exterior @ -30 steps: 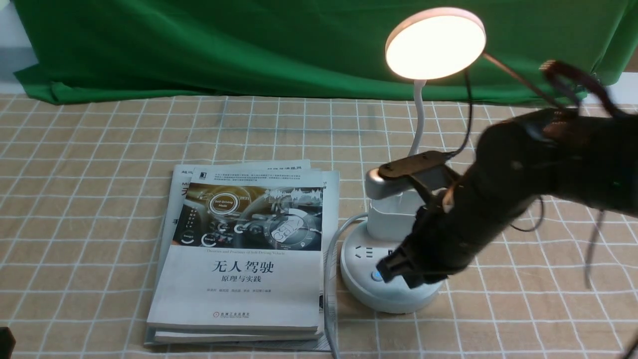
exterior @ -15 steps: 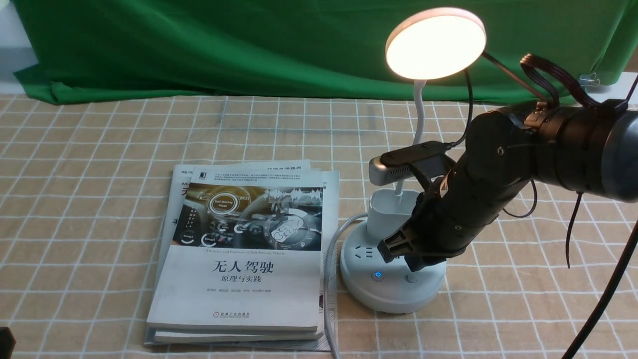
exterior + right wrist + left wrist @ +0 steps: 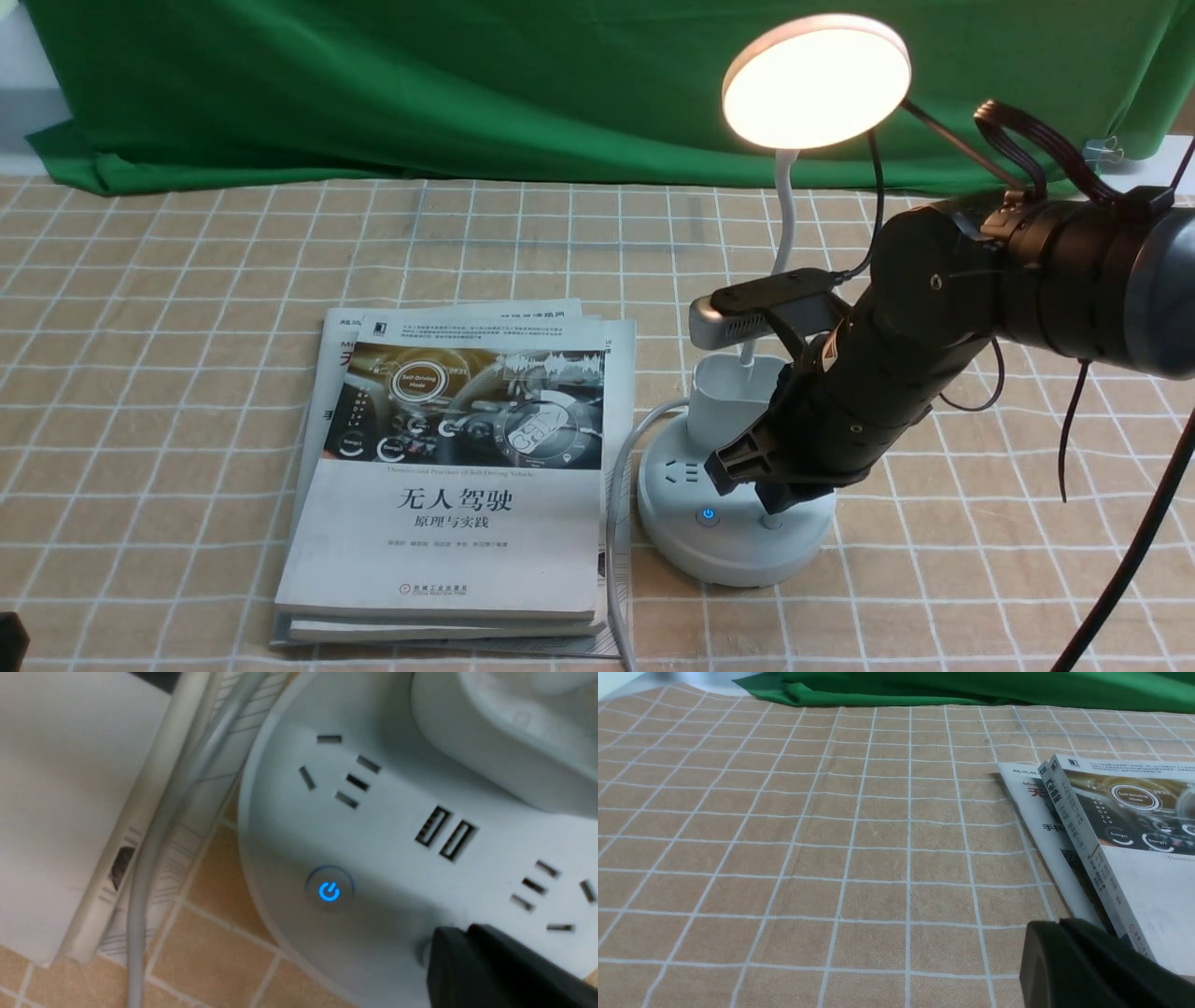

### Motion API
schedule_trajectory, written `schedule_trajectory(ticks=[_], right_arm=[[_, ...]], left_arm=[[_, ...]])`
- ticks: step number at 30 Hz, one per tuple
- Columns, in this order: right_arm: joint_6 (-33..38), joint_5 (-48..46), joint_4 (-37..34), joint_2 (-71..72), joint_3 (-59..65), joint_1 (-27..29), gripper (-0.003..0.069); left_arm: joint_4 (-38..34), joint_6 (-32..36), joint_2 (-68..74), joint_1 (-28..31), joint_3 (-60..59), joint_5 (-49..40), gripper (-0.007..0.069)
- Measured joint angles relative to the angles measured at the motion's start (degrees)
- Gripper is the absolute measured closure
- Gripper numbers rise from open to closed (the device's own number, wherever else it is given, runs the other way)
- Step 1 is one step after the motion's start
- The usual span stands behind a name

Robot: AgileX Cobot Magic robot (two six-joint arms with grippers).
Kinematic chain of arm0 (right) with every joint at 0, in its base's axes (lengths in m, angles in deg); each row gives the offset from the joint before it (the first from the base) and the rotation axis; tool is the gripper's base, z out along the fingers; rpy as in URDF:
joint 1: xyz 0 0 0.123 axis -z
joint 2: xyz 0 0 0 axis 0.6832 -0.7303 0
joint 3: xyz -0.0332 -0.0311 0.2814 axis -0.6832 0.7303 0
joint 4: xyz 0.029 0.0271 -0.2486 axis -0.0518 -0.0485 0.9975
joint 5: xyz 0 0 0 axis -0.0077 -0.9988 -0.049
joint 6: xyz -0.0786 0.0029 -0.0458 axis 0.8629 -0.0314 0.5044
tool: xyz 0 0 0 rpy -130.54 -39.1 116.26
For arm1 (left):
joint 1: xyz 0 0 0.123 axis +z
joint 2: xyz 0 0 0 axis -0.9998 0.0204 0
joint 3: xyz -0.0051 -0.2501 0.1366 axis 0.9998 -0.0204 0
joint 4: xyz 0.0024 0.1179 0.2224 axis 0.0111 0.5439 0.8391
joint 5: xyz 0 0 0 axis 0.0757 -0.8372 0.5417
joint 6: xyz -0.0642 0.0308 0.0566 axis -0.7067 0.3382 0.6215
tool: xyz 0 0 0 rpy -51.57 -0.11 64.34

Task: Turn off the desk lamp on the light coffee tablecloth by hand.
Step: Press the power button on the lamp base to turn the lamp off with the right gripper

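Lamp (image 3: 738, 537): stands on the tablecloth (image 3: 187, 280), right of centre in the front view, just right of the books (image 3: 457, 485).
Head (image 3: 815, 79): flat round disc, lit and glowing warm, high on a thin curved neck (image 3: 784, 215).
Cup (image 3: 728, 397): white oval, on the back of the round base, partly behind the right arm.
Base (image 3: 373, 826): white and round, with socket slots and two USB slots on top.
Power button (image 3: 329, 891): glows blue at the base's front edge, uncovered.
Second button (image 3: 771, 522): small and plain, just right of the power button, mostly hidden in the right wrist view.
Right end effector (image 3: 771, 502): black, angled down over the base's right front, fingers pressed together and holding nothing. Its tip (image 3: 455, 947) is right at the second button; whether it touches cannot be told.
Camera bar (image 3: 756, 313): grey, on the right wrist, crosses in front of the neck above the cup.
Left end effector (image 3: 1064, 961): low at the near left, fingers together and empty, well to the left of the books, well apart from the lamp.
Books: a stack, the top cover printed with Chinese text.
Cord (image 3: 616, 485): white, runs between the books and the base.
Green cloth (image 3: 373, 84): plain, bunched along the far edge of the tablecloth.
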Motion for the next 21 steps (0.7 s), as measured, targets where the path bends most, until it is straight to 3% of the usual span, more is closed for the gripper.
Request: schedule_trajectory(ticks=[21], right_arm=[[0.3,-0.1,0.0,-1.0,-0.5,0.0,0.0629]], left_arm=[[0.0,0.0,0.0,0.0,0.0,0.0,0.062]])
